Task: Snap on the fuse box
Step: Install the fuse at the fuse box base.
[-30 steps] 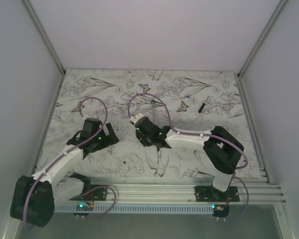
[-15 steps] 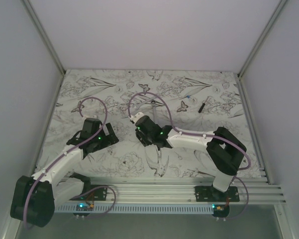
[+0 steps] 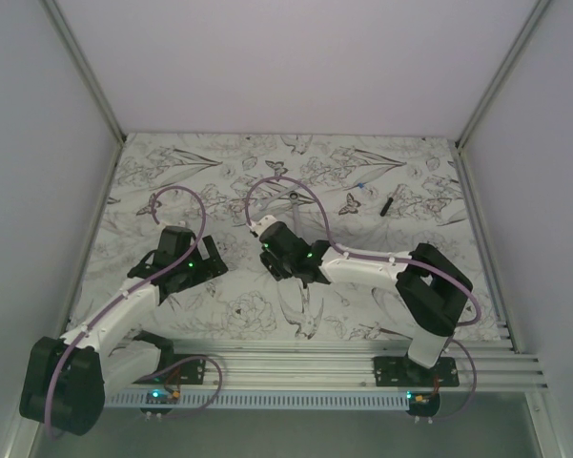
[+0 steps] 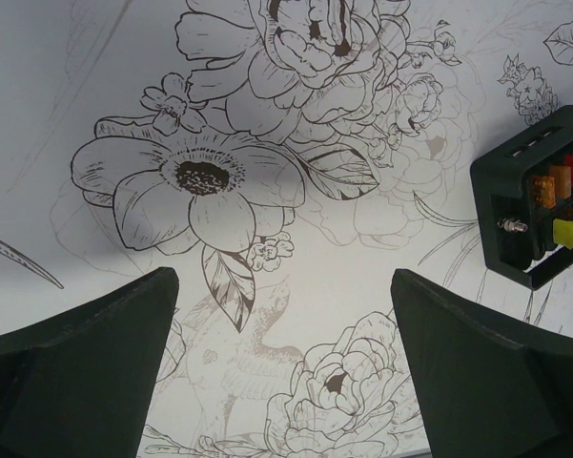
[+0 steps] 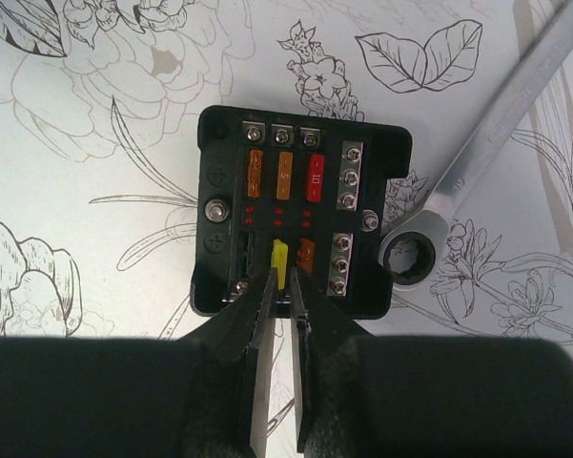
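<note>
At lower centre of the right wrist view, the right gripper (image 5: 282, 279) is poised at a yellow fuse (image 5: 279, 256), its two fingers (image 5: 255, 320) drawn nearly together by the fuse's lower part. That fuse is standing at the lower row of the fuse box (image 5: 219, 157), which is lying at the middle of the frame on the flower-printed table cover (image 5: 86, 229) with its fuses facing the camera. Two orange fuses (image 5: 270, 174) and a red fuse (image 5: 316, 177) are sitting in the upper row, and another orange one is sitting just beside the yellow one. A silver wrench (image 5: 496, 124) is lying diagonally toward the upper right, its ring end just beside the box's right edge. At the bottom of the left wrist view, the left gripper (image 4: 284, 281) is hovering over bare printed cover with its fingers spread wide and holding nothing. The fuse box is showing at the right edge of that frame, apart from both fingers. Toward the upper right of the top view, a thin black stick (image 3: 388, 203) is lying well apart from both grippers.
</note>
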Controlling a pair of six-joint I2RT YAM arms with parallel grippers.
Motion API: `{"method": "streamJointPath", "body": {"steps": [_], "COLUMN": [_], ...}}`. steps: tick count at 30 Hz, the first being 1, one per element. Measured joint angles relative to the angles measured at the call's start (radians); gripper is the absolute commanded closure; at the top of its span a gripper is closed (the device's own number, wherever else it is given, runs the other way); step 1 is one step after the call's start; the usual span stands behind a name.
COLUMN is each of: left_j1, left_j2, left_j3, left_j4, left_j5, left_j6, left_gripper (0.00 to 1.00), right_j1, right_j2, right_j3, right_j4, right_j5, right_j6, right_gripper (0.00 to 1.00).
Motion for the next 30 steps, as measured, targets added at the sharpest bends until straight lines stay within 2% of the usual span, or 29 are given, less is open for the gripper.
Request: {"method": "streamJointPath", "body": {"steps": [17, 30], "left_j1": [0.000, 0.000], "left_j2": [0.000, 0.000], "left_j3": [0.000, 0.000], "left_j4": [0.000, 0.000], "left_j5": [0.012, 0.012], "left_j6": [0.000, 0.000], "left_gripper": [0.00, 0.00], "right_j1": [-0.004, -0.014], "right_j2": [0.014, 0.053], "right_j3": [0.016, 0.086], "right_j4": [-0.008, -0.086], "right_j5": [-0.005, -0.033], "right_j6": [-0.023, -0.025], "right_gripper": [0.89, 0.90]}}
